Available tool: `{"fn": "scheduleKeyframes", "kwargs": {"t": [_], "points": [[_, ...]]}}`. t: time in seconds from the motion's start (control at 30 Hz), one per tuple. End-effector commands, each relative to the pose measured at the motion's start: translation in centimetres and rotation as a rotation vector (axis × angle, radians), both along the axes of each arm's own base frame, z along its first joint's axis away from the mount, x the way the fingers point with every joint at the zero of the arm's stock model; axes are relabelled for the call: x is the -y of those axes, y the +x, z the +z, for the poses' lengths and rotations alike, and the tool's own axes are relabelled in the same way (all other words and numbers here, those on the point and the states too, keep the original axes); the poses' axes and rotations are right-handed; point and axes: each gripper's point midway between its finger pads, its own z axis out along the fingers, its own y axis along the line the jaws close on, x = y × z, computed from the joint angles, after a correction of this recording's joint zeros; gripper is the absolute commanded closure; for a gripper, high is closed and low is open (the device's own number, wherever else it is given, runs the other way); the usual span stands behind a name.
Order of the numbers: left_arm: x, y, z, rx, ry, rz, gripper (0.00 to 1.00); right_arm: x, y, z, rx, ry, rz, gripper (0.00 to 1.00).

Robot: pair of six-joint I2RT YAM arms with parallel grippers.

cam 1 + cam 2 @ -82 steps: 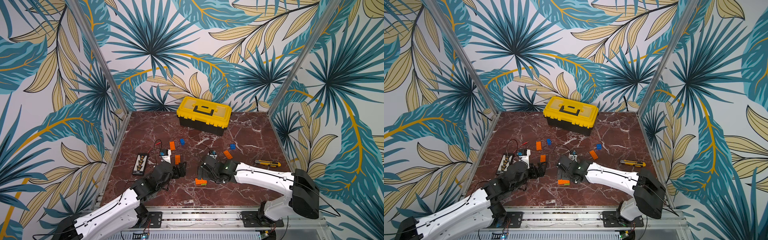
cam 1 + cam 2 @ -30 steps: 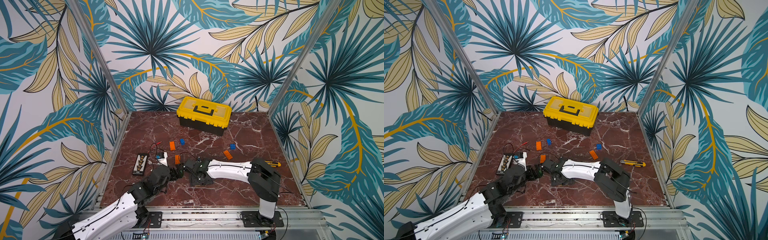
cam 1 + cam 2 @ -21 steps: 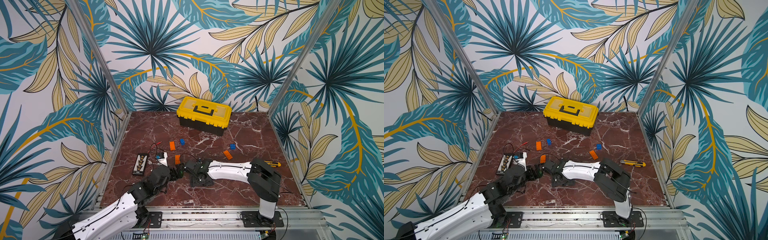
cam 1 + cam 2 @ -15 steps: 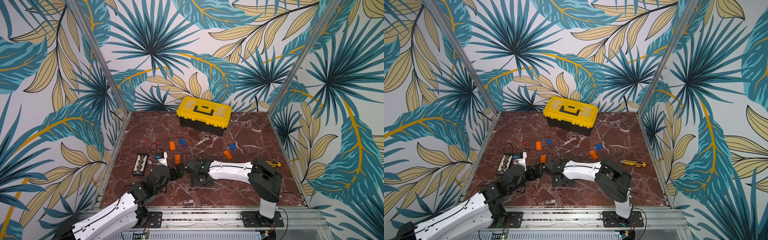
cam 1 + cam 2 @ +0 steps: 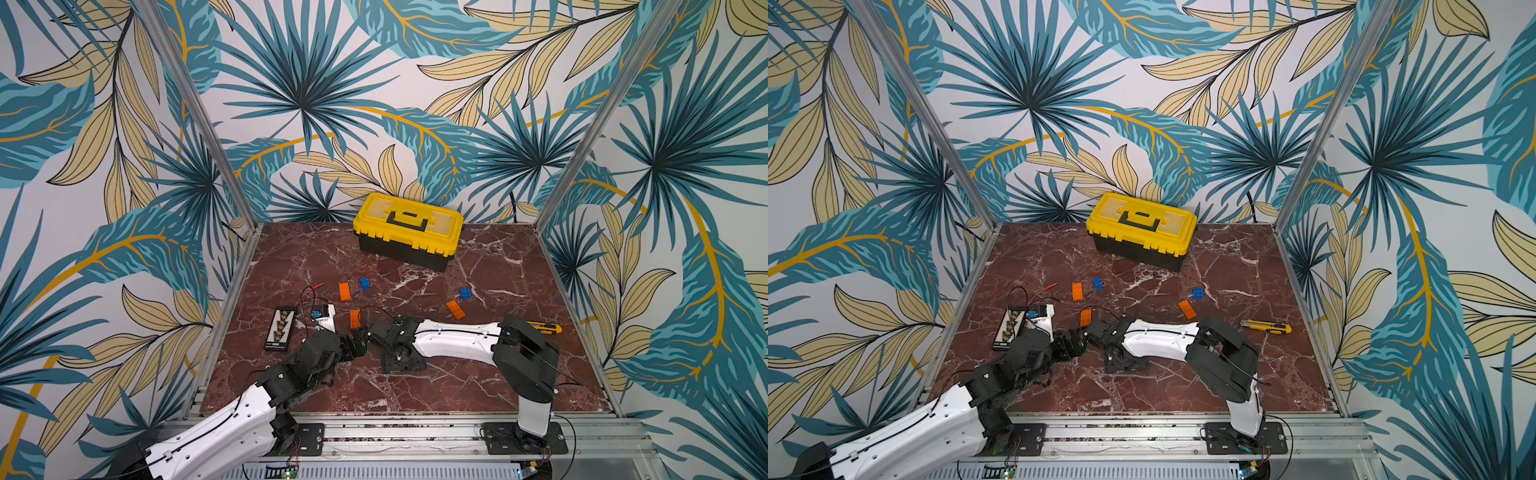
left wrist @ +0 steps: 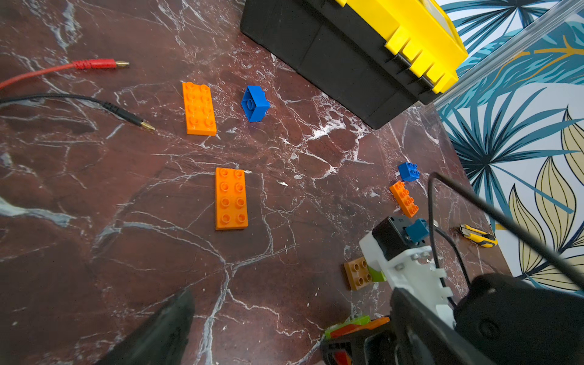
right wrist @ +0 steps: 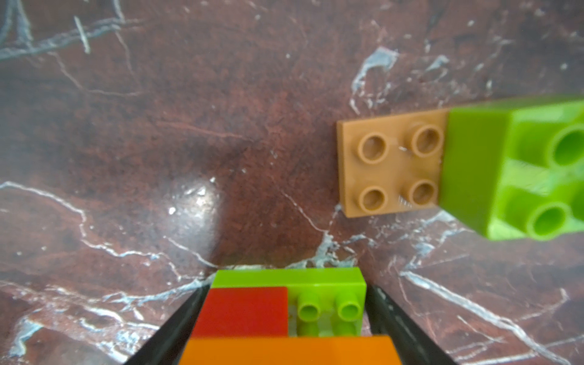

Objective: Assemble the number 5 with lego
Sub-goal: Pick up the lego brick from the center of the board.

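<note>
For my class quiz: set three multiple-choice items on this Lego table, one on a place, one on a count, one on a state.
1. The utility knife lies: A among the wires; B on the table beside the right arm; C against the back wall.
2. Loose blue bricks: A two; B one; C four.
3. The right gripper is: A open over bare marble; B out of sight; C closing on a green, red and orange brick stack.
Answers: B, beside the arm's elbow; A, both top views show two; C, fingers are closing at the stack's sides.
</note>
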Motion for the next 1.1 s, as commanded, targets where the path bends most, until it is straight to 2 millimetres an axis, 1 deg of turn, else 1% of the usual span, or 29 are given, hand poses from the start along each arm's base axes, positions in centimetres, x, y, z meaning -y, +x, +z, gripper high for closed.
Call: {"fn": "scheduleKeyframes", "kwargs": {"t": [0.0, 0.1, 0.27, 0.4, 0.57, 0.73, 0.93, 1.07], "points": [[-0.3, -0.1, -1.0, -0.008, 0.013, 0.005, 0.00, 1.8, -0.5, -2.4, -0.038, -0.090, -0.006, 0.21], [-0.3, -0.1, -1.0, -0.009, 0.011, 0.004, 0.00, 1.8, -0.6, -2.5, -0.042, -0.092, -0.008, 0.22], [-0.3, -0.1, -1.0, -0.009, 0.010, 0.005, 0.00, 1.8, -0.8, -2.8, -0.050, -0.088, -0.009, 0.32], [-0.3, -0.1, -0.9, -0.009, 0.010, 0.002, 0.00, 1.9, -0.6, -2.6, -0.044, -0.088, -0.014, 0.31], [-0.2, -0.1, -0.8, -0.007, 0.009, 0.002, 0.00, 2.0, -0.6, -2.3, -0.039, -0.080, -0.009, 0.34], [-0.1, 0.0, -0.5, -0.002, 0.007, -0.004, 0.00, 1.5, -0.1, -0.3, -0.004, -0.047, 0.008, 0.34], [0.6, 0.2, -0.1, 0.001, 0.002, -0.030, 0.00, 1.6, 0.4, 3.1, 0.048, -0.001, 0.030, 0.34], [1.6, 0.3, 0.2, 0.000, -0.009, -0.063, 0.00, 1.9, 0.9, 5.4, 0.099, 0.028, 0.054, 0.34]]}}
